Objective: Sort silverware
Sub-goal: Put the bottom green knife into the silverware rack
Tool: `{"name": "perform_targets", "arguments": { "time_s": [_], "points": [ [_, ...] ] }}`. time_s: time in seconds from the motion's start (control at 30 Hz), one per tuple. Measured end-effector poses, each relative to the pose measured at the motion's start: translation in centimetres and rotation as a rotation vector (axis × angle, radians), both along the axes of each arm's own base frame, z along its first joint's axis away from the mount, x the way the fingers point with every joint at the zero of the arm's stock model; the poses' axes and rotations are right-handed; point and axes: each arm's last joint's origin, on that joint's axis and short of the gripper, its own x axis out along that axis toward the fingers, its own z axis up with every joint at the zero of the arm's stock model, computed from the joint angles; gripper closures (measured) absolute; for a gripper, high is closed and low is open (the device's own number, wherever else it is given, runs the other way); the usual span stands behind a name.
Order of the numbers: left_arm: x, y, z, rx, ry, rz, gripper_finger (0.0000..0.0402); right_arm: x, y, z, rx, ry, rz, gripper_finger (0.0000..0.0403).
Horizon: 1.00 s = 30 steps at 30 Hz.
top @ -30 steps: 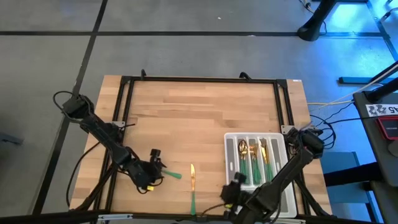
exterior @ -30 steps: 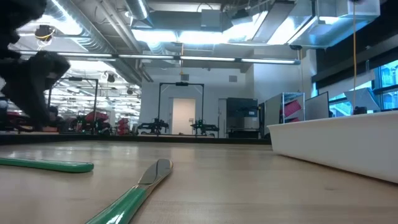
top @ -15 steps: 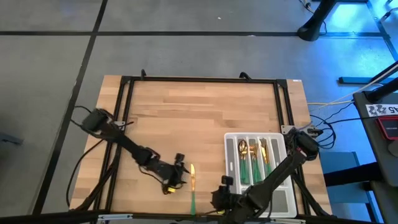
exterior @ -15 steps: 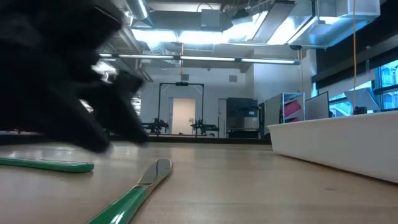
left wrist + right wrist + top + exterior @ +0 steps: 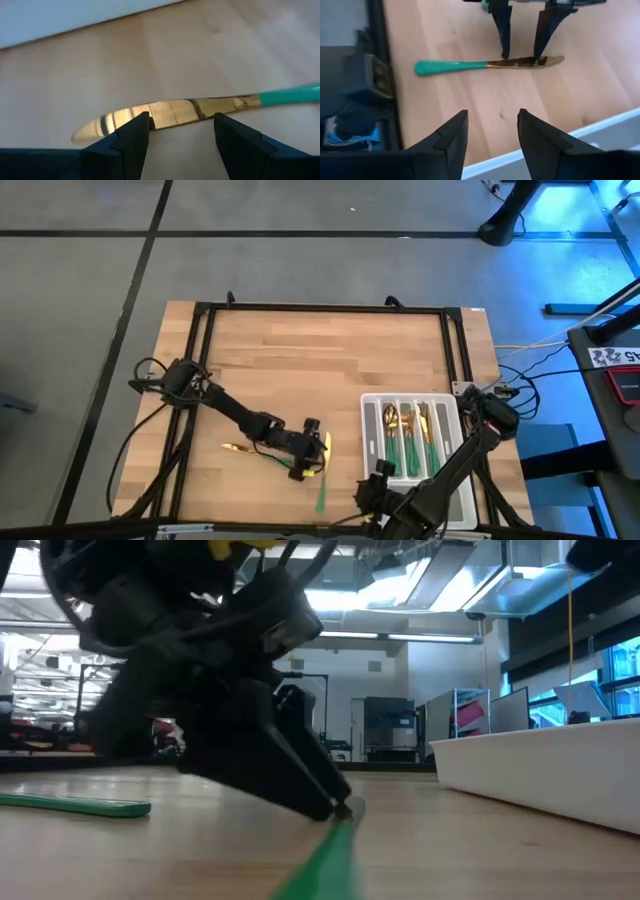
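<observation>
Fingers [image 5: 135, 135] of your left gripper [image 5: 182, 131] stand spread along one long edge of the gold blade of a slim green-handled table knife [image 5: 487, 64] lying flat on the pale wooden bench [image 5: 300, 370]; they don't straddle it and aren't yet lined up for a grasp across the blade's narrow width. Your left arm reaches low from the bench's left side, its wrist tipped steeply down so the tips meet the wood. A second gold-and-green piece [image 5: 245, 450] lies just in front of that arm. Your right gripper [image 5: 490, 132] waits near the front edge, fingers apart and empty, facing the knife. Other silverware already rests in the pale grey divided tray [image 5: 372, 412] to the right.
</observation>
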Motion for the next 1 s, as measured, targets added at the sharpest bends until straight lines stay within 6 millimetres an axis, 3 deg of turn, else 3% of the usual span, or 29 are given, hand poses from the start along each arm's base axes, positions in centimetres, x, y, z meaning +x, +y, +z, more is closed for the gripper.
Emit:
{"name": "perform_targets", "arguments": {
  "time_s": [0.1,0.23,0.53,0.73,1.0],
  "points": [
    [-0.1,0.2,1.1,0.051,-0.029,-0.024,0.0196,-0.1,-0.2,-0.1,-0.001,0.019,-0.023,0.0233],
    [0.4,0.4,2.7,-0.039,-0.073,-0.098,0.0196,-0.7,-0.1,-0.1,0.011,0.025,-0.063,0.0233],
    [2.7,2.0,-0.2,0.042,-0.002,-0.185,0.0253,-1.6,0.6,-0.2,0.075,-0.007,-0.146,0.0233],
    [2.3,4.2,-0.7,-0.006,0.153,0.084,0.0304,-1.8,0.7,-0.1,0.061,-0.029,-0.145,0.0233],
    [-1.3,4.8,1.8,0.12,0.268,0.446,0.0344,-0.4,-0.5,0.0,-0.024,-0.049,-0.125,0.0233]
  ]
}}
